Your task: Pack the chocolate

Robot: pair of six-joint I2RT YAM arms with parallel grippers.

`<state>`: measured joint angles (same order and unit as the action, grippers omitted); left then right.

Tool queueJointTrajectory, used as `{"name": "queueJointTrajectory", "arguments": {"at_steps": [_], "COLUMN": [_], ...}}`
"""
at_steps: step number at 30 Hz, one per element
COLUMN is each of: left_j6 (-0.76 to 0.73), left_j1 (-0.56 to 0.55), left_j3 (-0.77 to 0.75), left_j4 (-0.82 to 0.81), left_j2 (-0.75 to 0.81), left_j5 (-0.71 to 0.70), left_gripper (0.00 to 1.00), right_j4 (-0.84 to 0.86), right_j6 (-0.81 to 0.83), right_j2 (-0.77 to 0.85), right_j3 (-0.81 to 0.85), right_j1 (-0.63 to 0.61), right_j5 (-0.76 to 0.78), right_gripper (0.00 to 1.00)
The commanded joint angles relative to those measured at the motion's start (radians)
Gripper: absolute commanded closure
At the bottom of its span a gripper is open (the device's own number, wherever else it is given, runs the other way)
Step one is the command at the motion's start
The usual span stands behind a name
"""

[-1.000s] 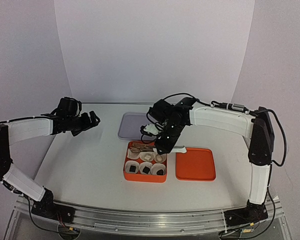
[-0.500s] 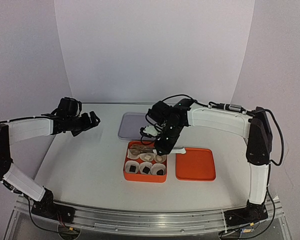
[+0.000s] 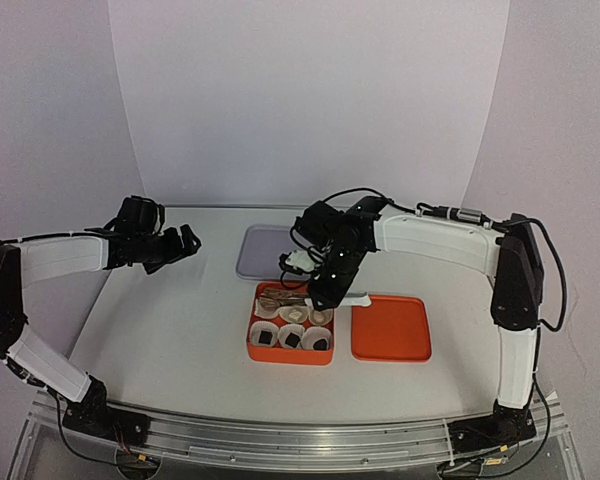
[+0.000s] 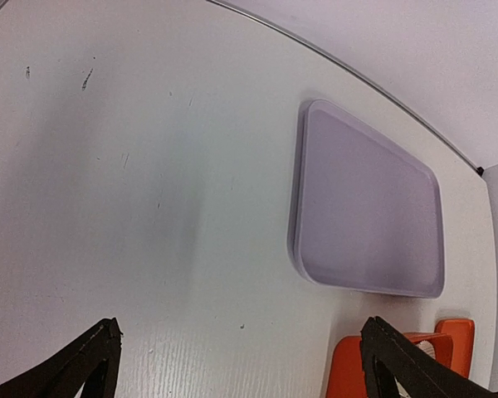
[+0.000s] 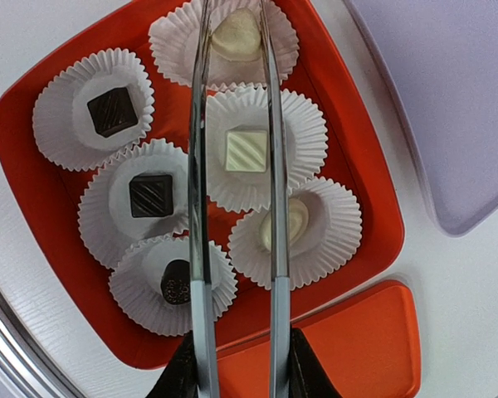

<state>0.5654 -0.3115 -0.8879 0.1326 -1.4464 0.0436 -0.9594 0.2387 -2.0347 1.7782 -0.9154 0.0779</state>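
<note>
Bracketing pale chocolate (image 5: pixel 235 35), perhaps touching: tongs (image 5: pixel 199 315)

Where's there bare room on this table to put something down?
Widest bare patch: the table left of the orange box, toward the left pincer. The lavender tray behind the box lies bare, as does the orange lid. Crowded: the box, six paper cups of chocolate, tongs in the right pincer above.

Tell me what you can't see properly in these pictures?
- Right wrist view: the tips of the tongs run off the top edge, so whether they pinch the top cream chocolate is unclear.
- Left wrist view: the bottom edge cuts off the orange box and most of the left fingers.
- Top view: the chocolates are too small to tell apart; the right arm covers part of the box.
</note>
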Motion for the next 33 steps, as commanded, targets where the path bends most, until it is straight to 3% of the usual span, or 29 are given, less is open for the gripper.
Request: {"name": "queueJointTrajectory", "arguments": {"at_steps": [1,14,33], "left_j6": [-0.023,-0.024,-0.014], "left_j1": [0.0,0.0,0.0], "left_j3": [-0.039,-0.045,-0.038], "left_j4": [-0.002,-0.008,-0.008], "left_j2": [-0.011,-0.022,-0.013], "left_j5": [-0.014,-0.008,0.002], "left_gripper": [0.0,0.0,0.0], "right_j4": [-0.005,-0.012,-0.013], "right_j6": [0.011,0.017,0.031], "right_j2": [-0.009,-0.011,0.102], "right_j3": [0.049,0.065,0.016], "right_j1": [-0.006,-0.006,-0.006], "right_j5": [-0.019,-0.005,0.003], "right_gripper": [0.74,0.67,0.67]}}
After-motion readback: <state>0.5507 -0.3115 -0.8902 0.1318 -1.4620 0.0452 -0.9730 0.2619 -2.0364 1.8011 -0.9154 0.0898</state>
